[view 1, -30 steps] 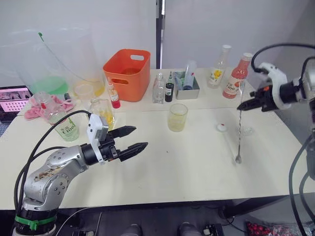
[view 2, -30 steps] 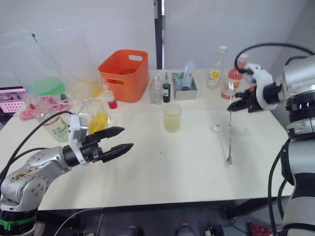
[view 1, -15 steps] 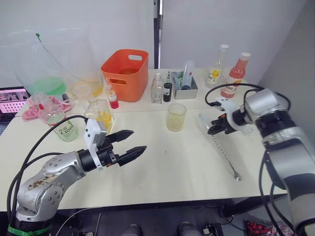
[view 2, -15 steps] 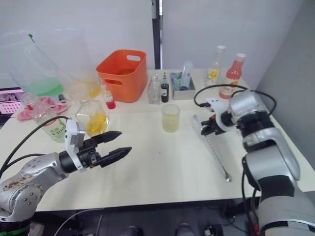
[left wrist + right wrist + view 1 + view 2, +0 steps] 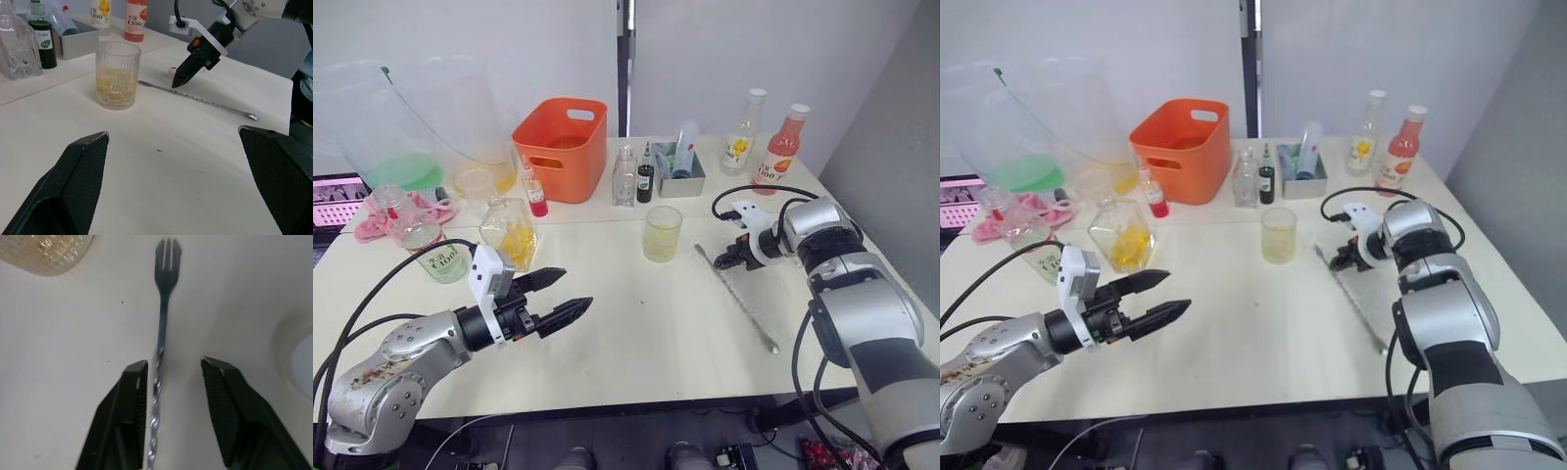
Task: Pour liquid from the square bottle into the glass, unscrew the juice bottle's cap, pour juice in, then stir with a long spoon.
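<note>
Tabletop [image 5: 636, 323]: pale, carries all items listed.

Glass [image 5: 663, 233]: ribbed, upright near the middle of the tabletop, holding a shallow layer of yellowish liquid.

Long spoon [image 5: 736, 300]: twisted metal stem with a small fork at one end, lying flat on the tabletop to the right of the glass, fork end toward the glass, bowl end toward the front edge.

Right gripper [image 5: 727, 260]: low over the fork half of the spoon; jaws parted, one finger on each side of the stem, not closed on it.

Left gripper [image 5: 558, 298]: held above the front left of the tabletop, well apart from the glass; jaws wide open, nothing between them.

White cap [image 5: 298, 357]: on the tabletop just beside the right gripper.

Juice bottles [image 5: 779, 147]: three, one yellow-labelled and one pink, upright at the back right, and one green-labelled at the left.

Orange bin [image 5: 562, 147]: back centre-left.

Metal tray [image 5: 680, 178]: back centre, with small bottles beside it.
</note>
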You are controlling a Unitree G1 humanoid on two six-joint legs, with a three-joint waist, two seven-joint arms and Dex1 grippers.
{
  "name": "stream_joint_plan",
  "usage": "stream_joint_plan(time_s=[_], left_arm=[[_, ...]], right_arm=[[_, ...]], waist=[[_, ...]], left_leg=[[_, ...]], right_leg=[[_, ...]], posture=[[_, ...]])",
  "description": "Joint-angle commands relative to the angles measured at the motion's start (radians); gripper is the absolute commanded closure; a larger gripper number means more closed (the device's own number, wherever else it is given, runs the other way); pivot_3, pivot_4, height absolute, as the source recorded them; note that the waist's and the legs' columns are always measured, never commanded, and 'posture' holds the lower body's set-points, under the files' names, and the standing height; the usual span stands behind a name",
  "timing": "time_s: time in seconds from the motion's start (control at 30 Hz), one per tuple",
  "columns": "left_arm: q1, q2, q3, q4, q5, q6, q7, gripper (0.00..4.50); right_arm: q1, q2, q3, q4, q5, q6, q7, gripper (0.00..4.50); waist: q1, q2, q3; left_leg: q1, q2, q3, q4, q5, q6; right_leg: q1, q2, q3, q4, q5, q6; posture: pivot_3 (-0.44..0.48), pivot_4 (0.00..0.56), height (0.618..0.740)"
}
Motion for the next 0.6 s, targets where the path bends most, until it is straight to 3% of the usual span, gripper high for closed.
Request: stream_joint_plan(time_s=[0.03, 0.13, 0.17, 0.33, 0.43, 0.6], left_arm=[[0.018, 0.023, 0.054, 0.0, 0.026, -0.048, -0.019, 0.0], [0.044, 0.04, 0.089, 0.043, 0.047, -0.061, -0.026, 0.0], [0.053, 0.042, 0.104, 0.065, 0.056, -0.079, -0.039, 0.0], [0.088, 0.076, 0.131, 0.159, 0.156, -0.181, -0.108, 0.0], [0.129, 0.123, 0.174, 0.23, 0.196, -0.195, -0.141, 0.0], [0.234, 0.171, 0.28, 0.315, 0.24, -0.252, -0.216, 0.0]], right_arm=[[-0.041, -0.048, -0.047, -0.023, -0.006, -0.039, 0.021, 1.16], [-0.003, -0.102, -0.066, -0.114, -0.001, -0.154, 0.085, 0.14], [0.027, -0.123, -0.085, -0.16, 0.014, -0.207, 0.113, 0.04], [0.172, -0.204, -0.204, -0.375, 0.11, -0.313, 0.216, 0.04], [0.361, -0.291, -0.28, -0.655, 0.196, -0.344, 0.32, 0.04], [0.611, -0.327, -0.473, -0.937, 0.335, -0.292, 0.26, 0.04]], waist=[[0.001, 0.0, 0.0], [0.006, 0.0, 0.0], [0.006, 0.0, 0.0], [0.005, 0.0, 0.0], [0.006, 0.0, 0.0], [0.004, 0.001, 0.0]], left_leg=[[0.0, 0.0, 0.0, 0.0, 0.0, 0.0], [0.0, 0.0, 0.0, 0.0, 0.0, 0.0], [0.0, 0.0, 0.0, 0.0, 0.0, 0.0], [0.0, 0.0, 0.0, 0.0, 0.0, 0.0], [0.0, 0.0, 0.0, -0.001, 0.0, 0.0], [0.0, 0.001, 0.001, -0.001, -0.001, 0.001]], right_leg=[[0.0, 0.0, 0.0, 0.0, 0.0, 0.0], [0.0, -0.001, 0.0, -0.001, 0.0, 0.0], [0.0, -0.001, 0.0, -0.001, 0.0, 0.0], [0.001, 0.0, 0.0, -0.001, 0.0, 0.0], [0.001, 0.0, -0.001, -0.001, 0.0, 0.0], [0.0, -0.001, 0.0, -0.001, 0.0, 0.0]], posture=[[0.0, 0.15, 0.74], [0.0, 0.15, 0.74], [0.0, 0.15, 0.74], [0.0, 0.15, 0.74], [0.0, 0.15, 0.74], [0.0, 0.15, 0.74]])
